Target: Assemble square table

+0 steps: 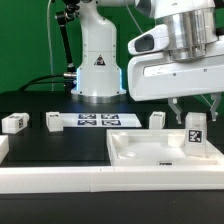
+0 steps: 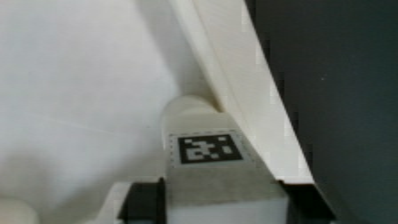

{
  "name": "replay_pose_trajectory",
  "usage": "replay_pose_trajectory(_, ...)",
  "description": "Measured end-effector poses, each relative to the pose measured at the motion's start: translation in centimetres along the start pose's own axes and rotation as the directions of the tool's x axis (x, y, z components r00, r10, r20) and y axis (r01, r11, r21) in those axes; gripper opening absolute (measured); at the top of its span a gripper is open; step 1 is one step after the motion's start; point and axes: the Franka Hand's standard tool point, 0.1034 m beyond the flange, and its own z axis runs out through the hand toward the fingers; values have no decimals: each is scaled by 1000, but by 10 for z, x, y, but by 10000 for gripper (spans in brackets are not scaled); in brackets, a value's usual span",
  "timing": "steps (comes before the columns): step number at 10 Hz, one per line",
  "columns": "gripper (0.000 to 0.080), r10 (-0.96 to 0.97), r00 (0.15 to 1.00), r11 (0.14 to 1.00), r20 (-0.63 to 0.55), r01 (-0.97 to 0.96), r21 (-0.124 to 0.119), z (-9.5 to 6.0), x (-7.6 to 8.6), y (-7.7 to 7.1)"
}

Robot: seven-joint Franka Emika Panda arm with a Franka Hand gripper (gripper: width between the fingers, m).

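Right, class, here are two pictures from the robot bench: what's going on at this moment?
The arm's gripper is closed on one white tagged leg, holding it upright with its lower end down on the square tabletop, close beside the raised rim at the corner on the exterior view's right. Whether it is already seated cannot be told. Behind the slab, three more legs sit loose on the black table, either side of the marker board.

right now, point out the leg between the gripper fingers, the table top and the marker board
leg [image 1: 196,131], exterior view, its tagged face
table top [image 1: 150,151], exterior view, bare surface inside the rim
marker board [image 1: 98,121], exterior view, its middle
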Motion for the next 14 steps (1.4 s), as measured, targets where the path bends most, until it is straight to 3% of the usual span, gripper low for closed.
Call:
replay_pose_trajectory(4,297,213,977,977,16,-214,19,0,-1,-1)
replay_pose_trajectory(8,297,444,895,895,36,-445,29,1,-2,-3)
replay_pose_trajectory(10,305,390,920,920,35,-391,31,1,-2,-3)
replay_pose_trajectory(11,514,372,928,928,35,-373,28,1,-3,-3)
replay_pose_trajectory(12,514,289,957,957,38,-290,18,0,-3,-5)
replay_pose_trajectory(13,623,187,982,982,33,-187,22,-1,-2,-6)
replay_pose_trajectory(14,623,110,993,994,32,-111,24,-1,-2,-5)
